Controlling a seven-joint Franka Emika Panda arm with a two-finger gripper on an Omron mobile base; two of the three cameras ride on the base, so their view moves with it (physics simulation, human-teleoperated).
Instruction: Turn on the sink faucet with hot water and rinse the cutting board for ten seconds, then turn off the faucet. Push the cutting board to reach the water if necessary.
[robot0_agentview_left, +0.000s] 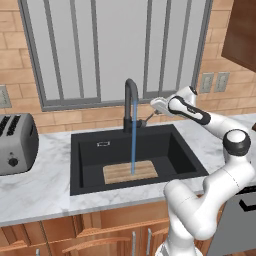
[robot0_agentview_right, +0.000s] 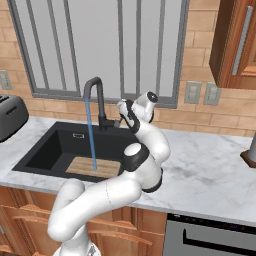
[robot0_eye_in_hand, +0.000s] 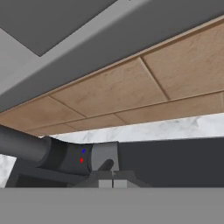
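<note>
- The tool (robot0_agentview_left: 154, 114) sits at the small grey lever on the right side of the sink faucet (robot0_agentview_left: 131, 102), reached in from the right at the back of the sink (robot0_agentview_left: 90, 142)
- In the hand view the two dark fingertips (robot0_eye_in_hand: 106, 180) stand pressed together just beneath the grey lever (robot0_eye_in_hand: 104, 156), with no gap between them; they seem to touch the lever's underside, though the angle is too tight to be sure
- Red and blue dots mark the faucet's dark body just beside the lever in the hand view
- The water (robot0_agentview_left: 133, 137) runs as a thin straight blue stream from the spout's tip down into the basin
- The cutting board (robot0_agentview_left: 130, 172) lies flat on the basin floor, toward the front and near the middle, and the stream lands on it right of its centre
- In the right base view the board (robot0_agentview_right: 87, 167) shows at the front of the basin with the stream meeting it, partly hidden by the arm
- A silver toaster (robot0_agentview_left: 16, 143) stands on the marble desk (robot0_agentview_left: 40, 190) left of the sink, well apart from it
- Behind the faucet runs a grey-framed window (robot0_agentview_left: 115, 50) set in the brick wall
</note>
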